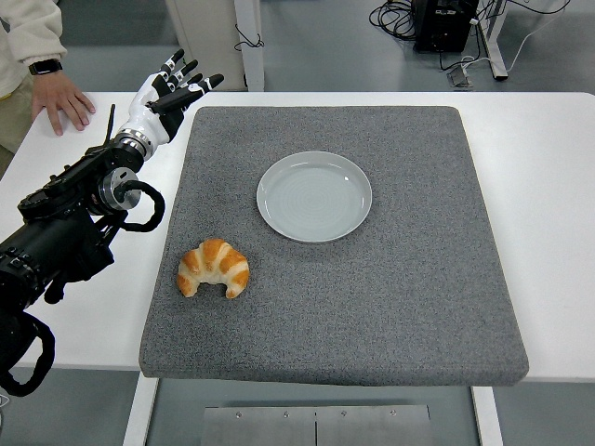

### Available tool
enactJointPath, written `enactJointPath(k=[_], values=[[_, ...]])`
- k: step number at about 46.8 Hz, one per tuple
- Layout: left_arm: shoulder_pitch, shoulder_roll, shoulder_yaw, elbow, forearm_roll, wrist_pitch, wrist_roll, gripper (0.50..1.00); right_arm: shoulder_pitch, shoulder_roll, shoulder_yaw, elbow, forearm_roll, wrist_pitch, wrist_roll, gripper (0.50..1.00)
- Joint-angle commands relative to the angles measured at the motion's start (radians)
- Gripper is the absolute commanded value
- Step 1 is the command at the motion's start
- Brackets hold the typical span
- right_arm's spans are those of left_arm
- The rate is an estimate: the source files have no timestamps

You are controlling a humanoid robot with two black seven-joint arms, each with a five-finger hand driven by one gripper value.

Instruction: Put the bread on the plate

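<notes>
A golden croissant lies on the grey mat, near its front left corner. An empty white plate rests on the mat's middle, up and to the right of the croissant. My left hand hovers over the mat's far left corner with its fingers spread, holding nothing. It is well behind the croissant and left of the plate. The right arm does not show.
A person's hand with a wristwatch rests on the white table at the far left, close to my left hand. Table legs and cables stand on the floor behind the table.
</notes>
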Motion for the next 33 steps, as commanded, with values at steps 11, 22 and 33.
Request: enactJointPath(k=[11, 22, 33], values=[[0.0, 0.0, 0.0, 0.0, 0.0, 0.0, -0.003, 0.972, 0.0, 0.0, 0.0, 0.0, 0.0, 0.0, 0.0, 1.0], [-0.024, 0.017, 0.008, 0.0, 0.0, 0.0, 0.009, 0.972, 0.0, 0.0, 0.0, 0.0, 0.0, 0.0, 0.0, 1.0], [-0.021, 0.02, 0.02, -0.015, 0.015, -0.011, 0.008, 0.972, 0.0, 0.0, 0.0, 0.0, 0.0, 0.0, 0.0, 1.0]])
